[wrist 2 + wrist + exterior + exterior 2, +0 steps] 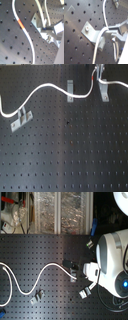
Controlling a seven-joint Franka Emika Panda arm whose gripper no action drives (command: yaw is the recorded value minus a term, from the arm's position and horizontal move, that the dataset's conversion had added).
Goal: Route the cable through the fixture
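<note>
First exterior view gives me the layout I steer by: the gripper (99, 71) hangs at the upper edge, directly above the right-hand upright clip (104, 90), and it is pinching the white cable (50, 86) just past the red band (94, 79). From that pinch one stretch of cable runs off toward the first exterior view's right, and the long stretch sags past the clip, crosses the foot of the middle clip (70, 89), arches up and drops to the slanted two-post bracket (21, 118), where it passes beside the posts and leaves the frame.

I take the right-hand clip as the fixture, and what matters is that its slotted head sits straight under my fingers, with the cable's long axis crossing it nearly level. My judgement is that the coming move is mainly downward, seating the cord into the slot.

First wrist view shows a grey angled clip (93, 35) bolted to the perforated board (74, 30), the cable (104, 27) lying over its raised end, touching it, and the fingers (117, 28) closed on the cord just beside it. Second wrist view shows the red band (21, 24) lying free on the board beside that clip.

Nothing else stands near the fixture; the middle clip is well apart. The risk I see is the cord riding across the head instead of dropping in.
</note>
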